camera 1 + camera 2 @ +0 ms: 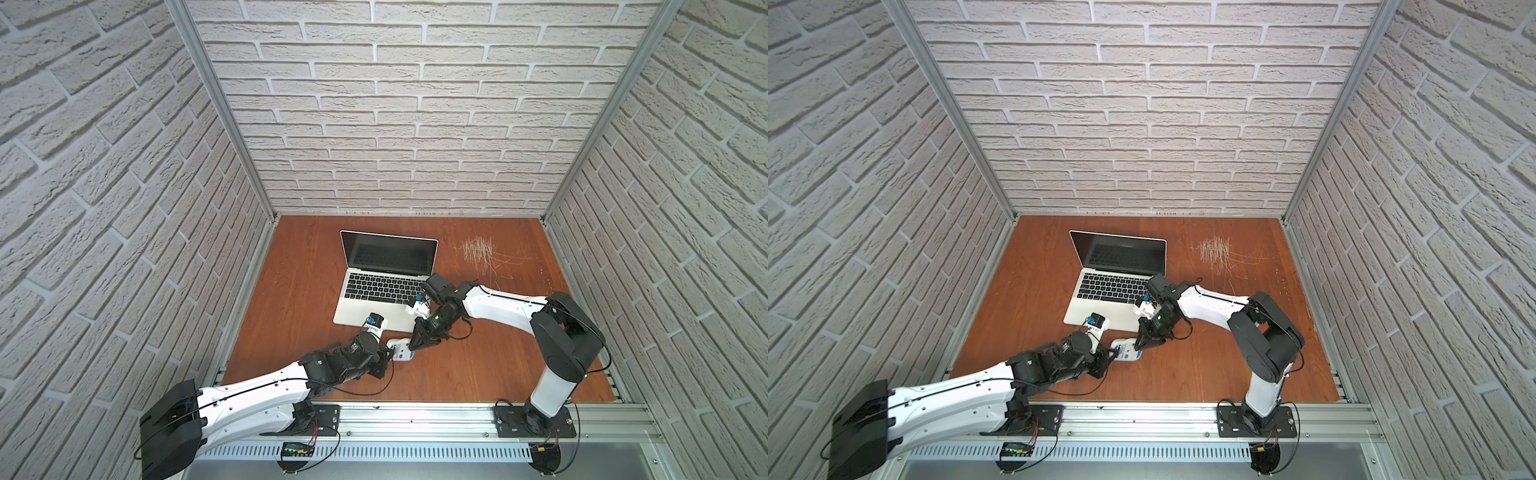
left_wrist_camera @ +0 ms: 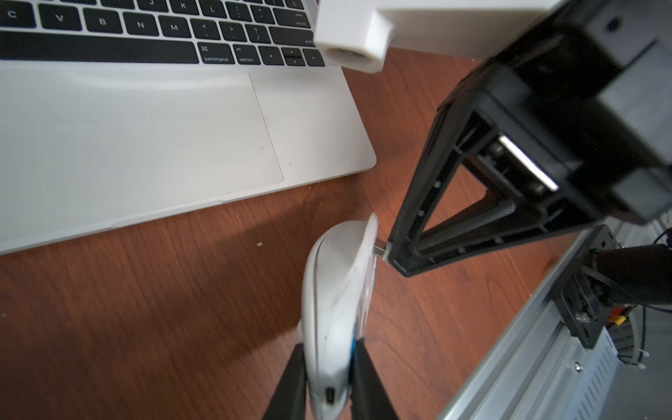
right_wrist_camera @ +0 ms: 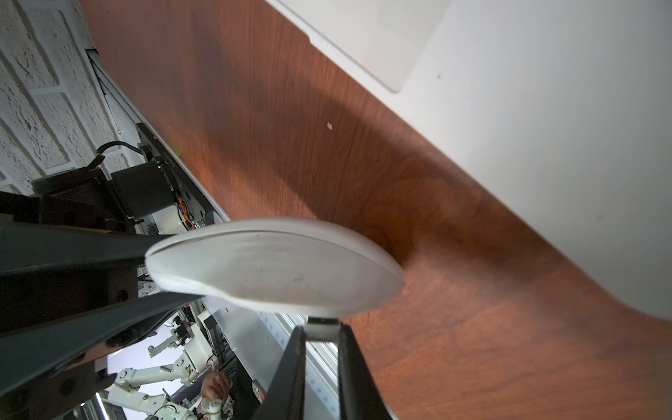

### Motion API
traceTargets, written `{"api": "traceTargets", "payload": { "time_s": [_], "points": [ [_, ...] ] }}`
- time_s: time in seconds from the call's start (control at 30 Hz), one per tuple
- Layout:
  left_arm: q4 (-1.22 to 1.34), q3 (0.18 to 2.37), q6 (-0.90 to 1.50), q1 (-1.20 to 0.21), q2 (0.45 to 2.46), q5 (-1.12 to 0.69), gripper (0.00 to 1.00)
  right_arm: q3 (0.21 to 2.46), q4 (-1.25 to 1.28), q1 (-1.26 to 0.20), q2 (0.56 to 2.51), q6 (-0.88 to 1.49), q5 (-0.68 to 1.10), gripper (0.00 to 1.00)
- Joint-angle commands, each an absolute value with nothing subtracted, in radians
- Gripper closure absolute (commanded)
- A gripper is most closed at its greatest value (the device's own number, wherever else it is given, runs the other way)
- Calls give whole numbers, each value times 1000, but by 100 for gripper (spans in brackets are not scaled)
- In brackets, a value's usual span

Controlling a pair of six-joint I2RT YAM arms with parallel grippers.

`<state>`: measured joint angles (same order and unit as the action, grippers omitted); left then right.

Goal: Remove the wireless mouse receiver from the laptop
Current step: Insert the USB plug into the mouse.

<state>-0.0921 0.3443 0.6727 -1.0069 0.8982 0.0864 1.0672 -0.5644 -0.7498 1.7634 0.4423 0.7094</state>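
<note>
1. Your left fingers (image 2: 291, 385) are clamped on the white mouse (image 2: 334, 291), one finger on each face. They hold it on edge just in front of the near edge of the laptop (image 2: 145, 145).
2. Your right fingers (image 3: 354, 371) are pinched together on the small receiver (image 3: 322, 329). Its pale cap sits between the tips and its metal end touches the mouse's underside.
3. The receiver is at the mouse, apart from the laptop's body, with bare counter (image 1: 291, 316) between them.
4. In both top views the two arms meet at the mouse, and the receiver is too small to pick out there.
5. The laptop stands open on the counter with its screen dark and its trackpad side toward the arms. Your right arm passes over its right front corner.
6. You cannot tell from these views whether the mouse's lower edge touches the counter.
7. Pale scratches (image 1: 478, 249) mark the wood to the right of the screen.
</note>
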Motion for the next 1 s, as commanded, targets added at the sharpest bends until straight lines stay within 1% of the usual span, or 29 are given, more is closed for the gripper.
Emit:
{"api": "traceTargets", "payload": {
  "time_s": [0.0,0.73,0.97],
  "points": [
    [-100,345,654,-1011,892,81,100,1088,-544,-742,1771,446,707,97],
    [-87,348,651,-1011,915,75,100,1132,-571,-740,1805,445,694,97],
    [-92,347,651,-1011,907,78,100,1139,-581,-738,1799,445,683,88]
  ]
}}
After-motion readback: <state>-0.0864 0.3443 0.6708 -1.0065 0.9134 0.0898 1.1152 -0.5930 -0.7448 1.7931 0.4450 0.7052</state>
